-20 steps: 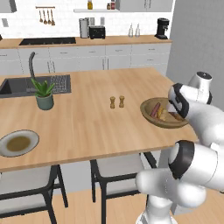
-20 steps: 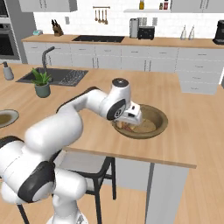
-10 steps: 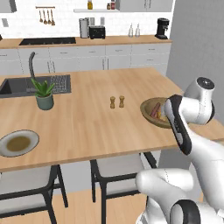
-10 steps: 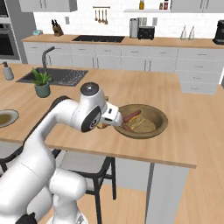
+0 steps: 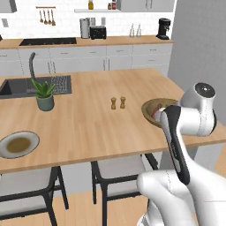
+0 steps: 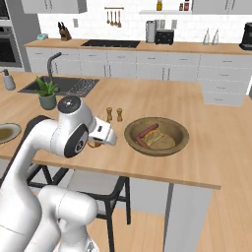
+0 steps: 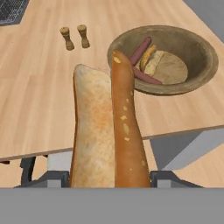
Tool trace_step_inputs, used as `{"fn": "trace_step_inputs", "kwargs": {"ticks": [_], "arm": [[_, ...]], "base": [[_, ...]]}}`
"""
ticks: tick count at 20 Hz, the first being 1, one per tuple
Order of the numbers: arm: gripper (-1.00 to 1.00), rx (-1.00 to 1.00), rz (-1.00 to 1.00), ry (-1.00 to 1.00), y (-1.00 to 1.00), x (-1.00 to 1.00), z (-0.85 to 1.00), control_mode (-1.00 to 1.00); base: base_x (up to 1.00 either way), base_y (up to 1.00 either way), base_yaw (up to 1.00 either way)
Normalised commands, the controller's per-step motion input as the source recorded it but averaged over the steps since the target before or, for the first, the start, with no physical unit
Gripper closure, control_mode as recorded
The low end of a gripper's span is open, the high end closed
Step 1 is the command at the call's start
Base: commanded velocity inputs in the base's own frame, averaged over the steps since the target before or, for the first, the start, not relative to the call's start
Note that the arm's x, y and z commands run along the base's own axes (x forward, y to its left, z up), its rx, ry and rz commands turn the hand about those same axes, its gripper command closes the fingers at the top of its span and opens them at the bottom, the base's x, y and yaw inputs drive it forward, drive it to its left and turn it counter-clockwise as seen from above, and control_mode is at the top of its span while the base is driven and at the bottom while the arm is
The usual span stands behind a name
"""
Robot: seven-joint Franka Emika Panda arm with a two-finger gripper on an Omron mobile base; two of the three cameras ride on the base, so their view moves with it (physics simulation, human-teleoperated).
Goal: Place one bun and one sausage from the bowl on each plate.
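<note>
One bun (image 7: 107,131) in the pincer (image 7: 109,177), now clear of the bowl (image 7: 199,65).

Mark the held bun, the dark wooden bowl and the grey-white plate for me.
Golden oblong bun (image 7: 107,131), hand view, middle of its crust.
Dark-brown wooden bowl (image 6: 180,130), right base view, right rim.
Grey-white plate with brownish centre (image 5: 6,152), left base view, left rim.

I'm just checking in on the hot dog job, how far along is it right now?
Nothing looks placed yet: the grey-white plate holds no bun or sausage. In hand: the gripper holds a bun, lifted away from the bowl. Left: set it down, then move the sausages and other bun lying in the bowl. The second plate is not visible.
</note>
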Motion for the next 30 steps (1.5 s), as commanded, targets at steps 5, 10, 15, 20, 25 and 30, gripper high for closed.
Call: {"fn": "trace_step_inputs", "kwargs": {"ticks": [5,10,15,20,25,30], "arm": [[1.0,0.0,0.0,0.0,0.52,-0.06,0.2,-1.0],[1.0,0.0,0.0,0.0,0.05,0.0,0.01,-1.0],[1.0,0.0,0.0,0.0,0.0,0.0,0.0,1.0],[1.0,0.0,0.0,0.0,0.0,0.0,0.0,1.0],[1.0,0.0,0.0,0.0,0.0,0.0,0.0,1.0],[1.0,0.0,0.0,0.0,0.0,0.0,0.0,1.0]], "base": [[0.0,0.0,0.0],[0.0,0.0,0.0],[-0.48,0.33,-0.01],[-0.27,1.0,0.0],[0.06,1.0,0.0],[0.2,1.0,0.0]]}}
